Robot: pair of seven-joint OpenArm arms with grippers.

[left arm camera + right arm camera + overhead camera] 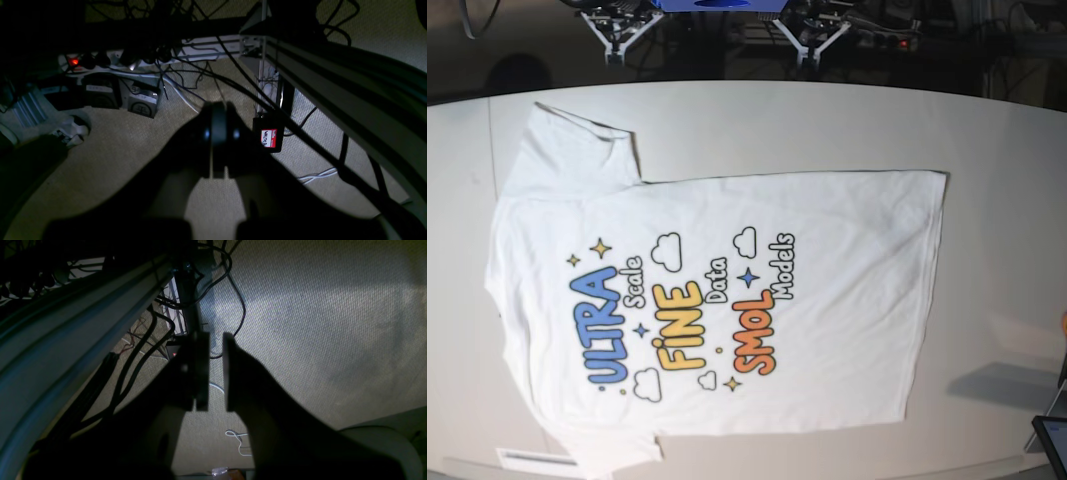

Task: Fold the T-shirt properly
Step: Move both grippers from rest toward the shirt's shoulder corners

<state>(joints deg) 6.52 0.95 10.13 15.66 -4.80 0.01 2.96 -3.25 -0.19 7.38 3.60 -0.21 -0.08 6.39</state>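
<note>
Across the middle of the white tabletop (987, 150) lies the T-shirt (827, 300), spread flat with its print facing up. Its long axis runs left to right in the base view: the neck end and shoulders point to the left, the straight hem (924, 290) to the right. One sleeve (572, 150) fans out toward the far left corner; the other sleeve (597, 450) reaches the near edge of the tabletop at the bottom of that view. The lettering reads sideways, with "ULTRA" nearest the neck and "SMOL" nearer the hem. The cloth lies mostly smooth, with light ripples near the hem.

Bare tabletop lies to the right of the hem and along the far side above the shirt; on the left and near sides the shirt comes close to the edge.

Neither arm is over the shirt. The left pincer (218, 133) hangs below tabletop level over carpet (116, 160), its jaws closed together on nothing, next to a frame rail (333, 90) and cables (300, 133). The right pincer (215, 370) also hangs over the carpet beside a rail, its jaws nearly closed with a narrow gap between them, holding nothing.
</note>
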